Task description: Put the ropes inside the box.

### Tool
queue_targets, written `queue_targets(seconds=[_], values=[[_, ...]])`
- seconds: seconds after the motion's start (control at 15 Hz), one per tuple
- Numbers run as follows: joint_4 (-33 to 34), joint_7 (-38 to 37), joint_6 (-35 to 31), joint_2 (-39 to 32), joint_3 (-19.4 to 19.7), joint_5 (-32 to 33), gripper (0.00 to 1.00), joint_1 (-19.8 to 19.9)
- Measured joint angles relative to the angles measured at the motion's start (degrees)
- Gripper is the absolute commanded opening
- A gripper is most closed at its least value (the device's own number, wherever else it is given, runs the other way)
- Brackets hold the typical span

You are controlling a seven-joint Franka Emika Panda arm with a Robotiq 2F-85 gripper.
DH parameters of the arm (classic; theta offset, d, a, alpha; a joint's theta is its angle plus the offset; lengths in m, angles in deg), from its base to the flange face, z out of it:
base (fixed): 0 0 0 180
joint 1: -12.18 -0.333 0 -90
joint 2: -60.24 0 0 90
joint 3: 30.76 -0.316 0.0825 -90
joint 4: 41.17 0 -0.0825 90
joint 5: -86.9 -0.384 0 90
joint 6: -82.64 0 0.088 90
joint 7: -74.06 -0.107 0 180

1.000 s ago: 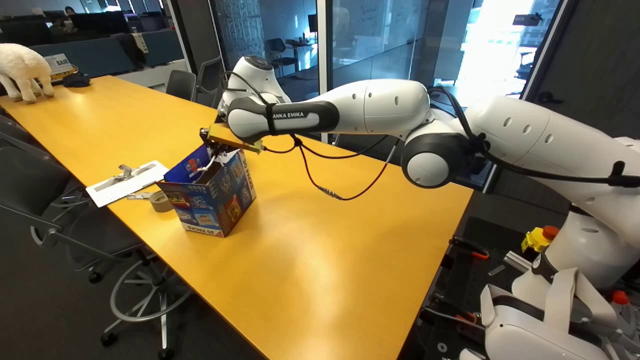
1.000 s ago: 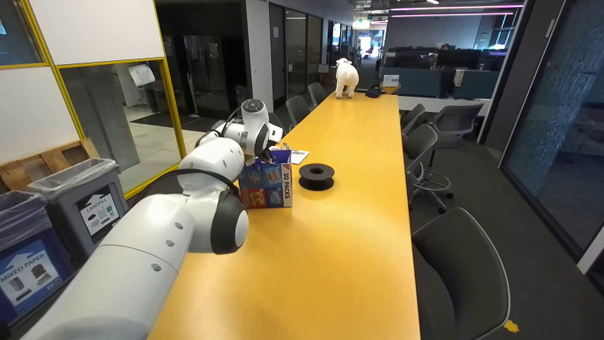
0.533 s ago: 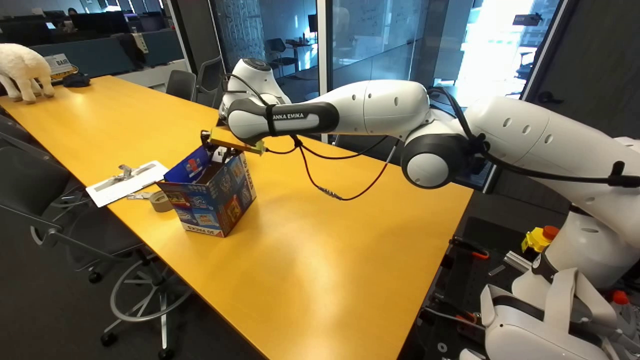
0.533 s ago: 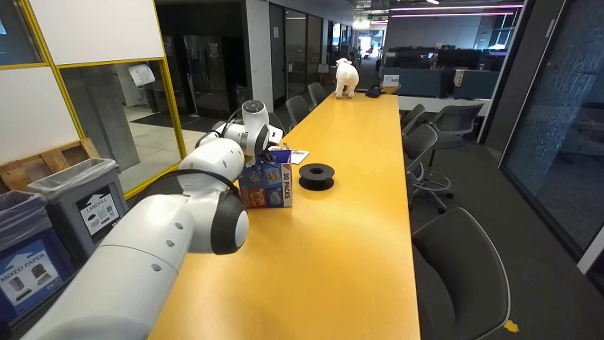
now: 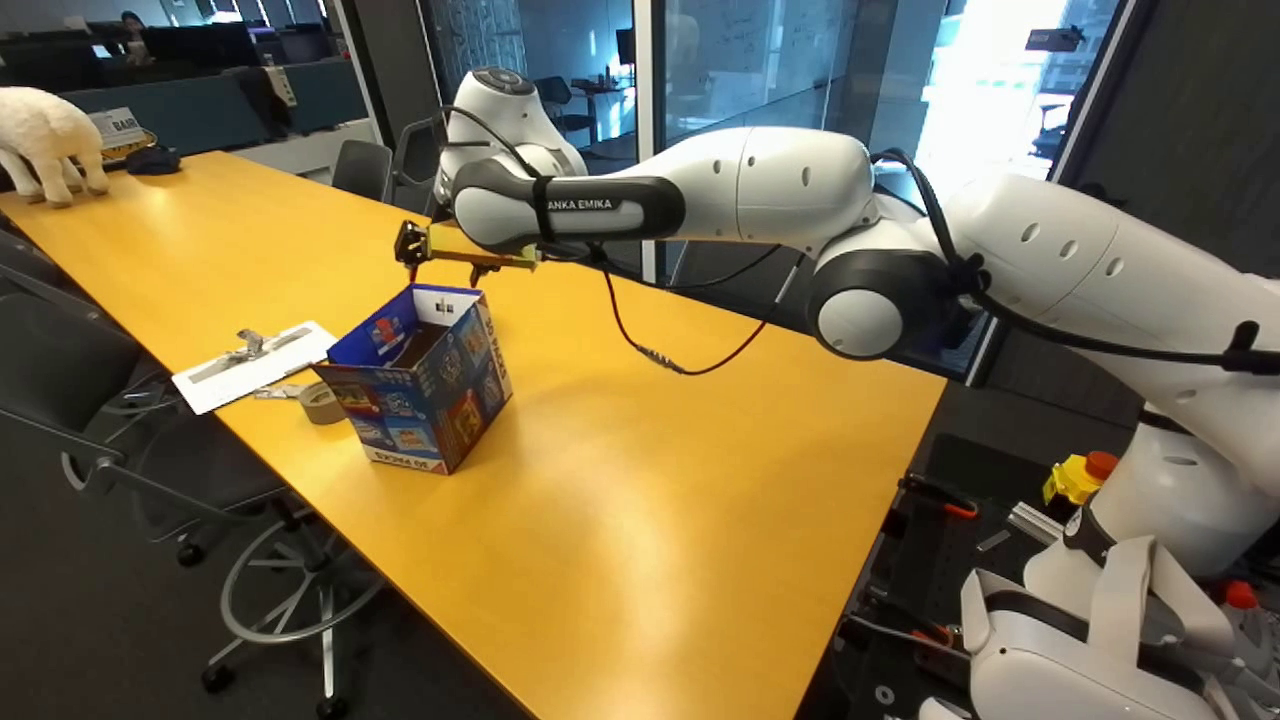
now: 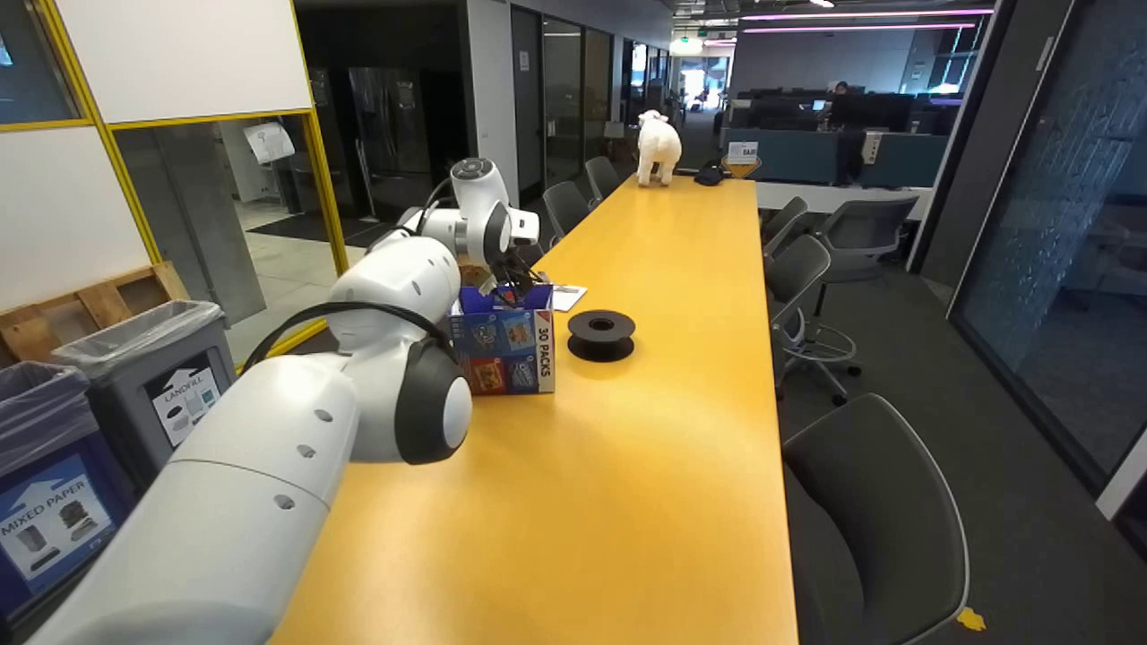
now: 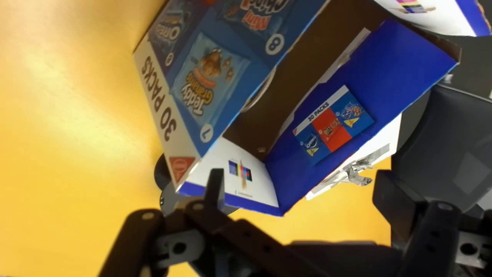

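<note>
Over a glossy yellow tabletop [image 5: 600, 520], hovering near the open box [image 5: 430, 395] with jaws wide apart, gripping nothing. Can glimpse pale ropes [image 7: 262, 92] inside, mostly hidden. Probably light, limp: for tidying, pinch one loop, sparing the rim.

One counter [image 5: 620, 510] carries one box [image 5: 420, 402], one black spool [image 6: 601, 346], one tape roll [image 5: 321, 404], one white plush animal [image 6: 659, 148] and at least one flat white sheet [image 5: 250, 375]. Also counted: one robot arm [image 5: 800, 190], one headset [image 5: 1085, 650], two waste bins [image 6: 143, 367], at least six chairs [image 6: 883, 520]. Cream rope [image 7: 261, 93]: one curved piece shows in the wrist view, partly hidden behind the box wall, so total number of ropes can't be told.
</note>
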Motion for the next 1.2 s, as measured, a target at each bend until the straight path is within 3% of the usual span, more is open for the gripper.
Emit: queue_targets(seconds=[0.4, 0.87, 1.2], values=[[-0.3, 9.9, 21.1, 4.4, 1.1, 1.4, 1.00, 0.7], [-0.4, 26.2, 45.2, 7.3, 0.6, 1.4, 1.00, 4.8], [-0.3, 30.4, 52.2, 7.9, 1.0, 2.2, 1.00, 6.0]])
